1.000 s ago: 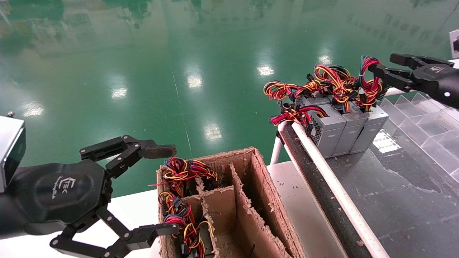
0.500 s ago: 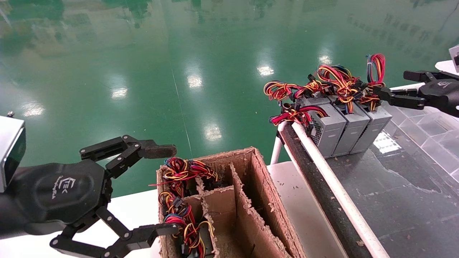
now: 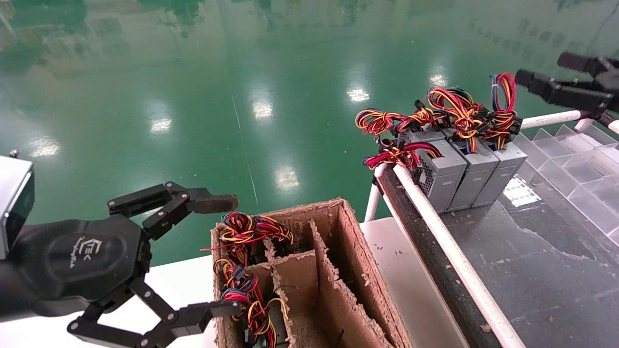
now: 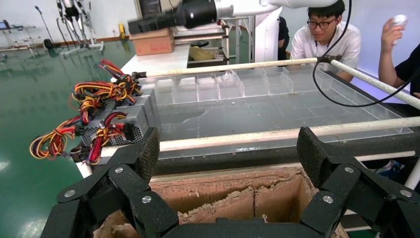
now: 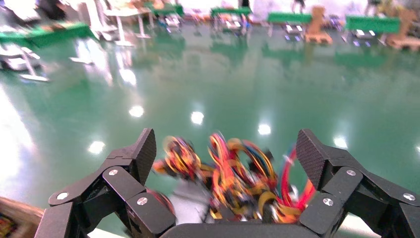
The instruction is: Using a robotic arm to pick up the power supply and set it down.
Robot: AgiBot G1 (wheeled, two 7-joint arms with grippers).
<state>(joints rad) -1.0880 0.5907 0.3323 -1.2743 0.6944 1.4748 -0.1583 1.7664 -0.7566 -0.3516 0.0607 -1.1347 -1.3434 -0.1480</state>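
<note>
Three grey power supplies stand in a row at the far edge of the dark table, the rightmost power supply (image 3: 507,166) under a bundle of red, yellow and black wires (image 3: 500,104). My right gripper (image 3: 541,68) hangs open in the air, above and to the right of that bundle, touching nothing. In the right wrist view the wires (image 5: 233,173) show blurred between and beyond the right gripper's (image 5: 228,148) spread fingers. My left gripper (image 3: 232,255) is parked open at the near left beside the cardboard carton (image 3: 348,270); the left wrist view shows the left gripper (image 4: 229,148) empty.
The carton's left cells hold more wired units (image 3: 246,232). A white pipe rail (image 3: 435,227) edges the dark table (image 3: 541,261). A clear divided tray (image 3: 570,159) sits at the right. Two people (image 4: 322,34) stand behind the table's far side.
My right gripper drew back to the right from the wire bundle, dipped low, then rose to above and right of it. The wires stand about as high as before. The left arm has not moved.
</note>
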